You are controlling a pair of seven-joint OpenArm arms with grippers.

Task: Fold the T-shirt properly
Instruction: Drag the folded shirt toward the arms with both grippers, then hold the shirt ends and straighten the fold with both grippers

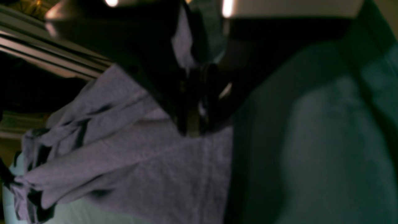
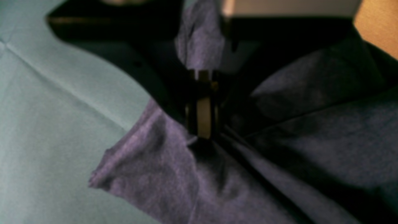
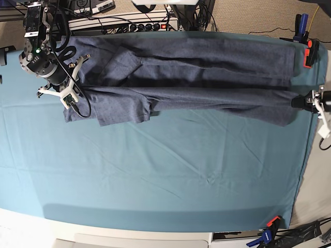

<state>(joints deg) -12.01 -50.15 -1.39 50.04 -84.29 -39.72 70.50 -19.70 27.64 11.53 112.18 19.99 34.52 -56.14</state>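
Note:
The slate blue-grey T-shirt [image 3: 196, 77] lies stretched sideways along the far side of the teal table cloth [image 3: 165, 165], with a long crease running across it. At the shirt's left end in the base view, my right gripper [image 3: 78, 94] is shut on the fabric. The right wrist view shows its fingertips [image 2: 202, 132] pinching a bunched fold of the T-shirt [image 2: 279, 155]. My left gripper [image 3: 299, 102] is shut on the shirt's right end by the table edge. Close up, its fingers [image 1: 192, 124] clamp the T-shirt [image 1: 124, 155], which hangs in wrinkles to the left.
An orange and blue clamp [image 3: 309, 51] holds the cloth at the far right corner, another clamp [image 3: 269, 227] at the near right corner. A power strip and cables [image 3: 124, 23] lie behind the far edge. Bare teal cloth [image 1: 311, 140] spreads in front of the shirt.

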